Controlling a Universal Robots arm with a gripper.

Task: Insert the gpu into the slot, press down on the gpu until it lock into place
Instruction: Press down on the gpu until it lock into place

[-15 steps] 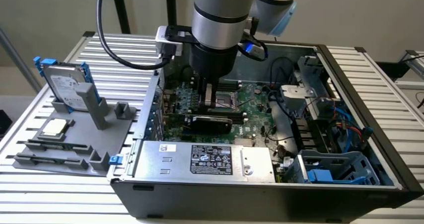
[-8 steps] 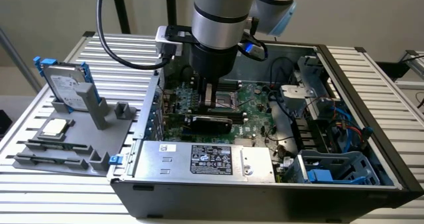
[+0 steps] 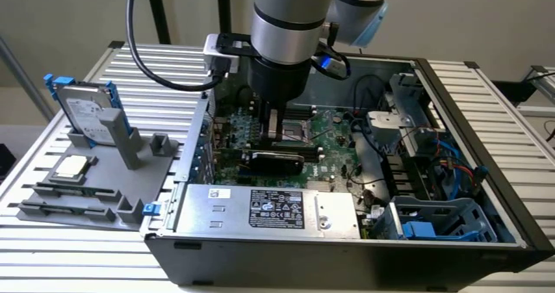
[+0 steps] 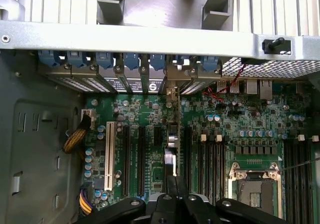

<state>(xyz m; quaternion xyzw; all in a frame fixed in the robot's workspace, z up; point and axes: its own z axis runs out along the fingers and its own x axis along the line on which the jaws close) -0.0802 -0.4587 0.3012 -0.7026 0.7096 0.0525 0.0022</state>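
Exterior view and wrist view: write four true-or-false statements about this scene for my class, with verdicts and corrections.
1. A silver power supply sits inside the computer case. True.
2. The hard drive lies inside the case. False: it stands in the grey fixture beside the case, on the exterior view's left.
3. The gripper is shut at the gpu's upper edge. True.
4. The gpu lies flat on the table. False: it stands on edge over the green motherboard.

High exterior and close wrist views share the motherboard (image 3: 338,137).
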